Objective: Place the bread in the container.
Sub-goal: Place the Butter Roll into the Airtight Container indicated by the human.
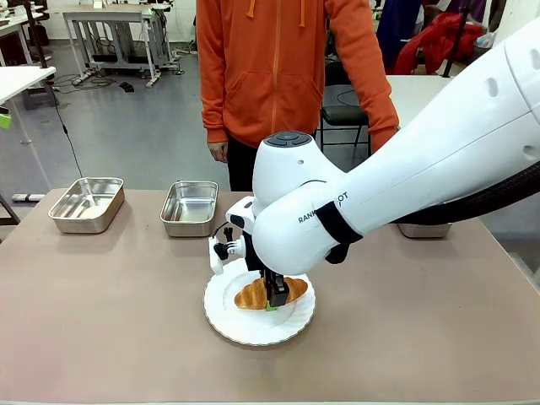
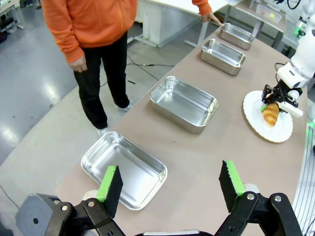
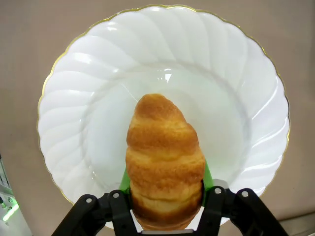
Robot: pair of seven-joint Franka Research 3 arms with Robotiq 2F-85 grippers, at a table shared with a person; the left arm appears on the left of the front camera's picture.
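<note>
bread: golden croissant (image 1: 251,296), at the middle of the white plate (image 1: 245,331); not in any pan
bread, contact with plate: looks to rest on it in the front view; cannot tell if it is lifted clear
bread, right wrist view: ridged crust (image 3: 165,147), one end between the fingers, the other pointing to the plate's centre
right gripper: (image 1: 272,302) down over the plate, jaws pinched onto the bread across its middle, green pads against both flanks
right gripper, own view: (image 3: 166,179) a black finger on each side of the bread, plate (image 3: 98,73) below
right gripper, left wrist view: (image 2: 273,101) over the plate (image 2: 275,135), bread (image 2: 270,114) under it
left gripper: (image 2: 172,184) fingers spread wide, nothing between them, well apart from the plate, above the table end by the pan farthest from the plate
container: four alike, shiny steel, all hold nothing; cannot tell which is meant
pan one: (image 2: 125,169) farthest from the plate, just beyond the left gripper's fingers
pan two: (image 2: 184,103) (image 1: 190,207) beyond the plate, slightly left of it in the front view
pan three: (image 2: 223,53) beyond the plate, apart from it
pan four: (image 2: 237,35) past pan three, farther along the far edge from the plate
person: orange hoodie (image 1: 278,59), stands across the table beyond the plate, one hand (image 1: 218,152) hanging loose
table: brown top (image 1: 101,312), plate near its middle
</note>
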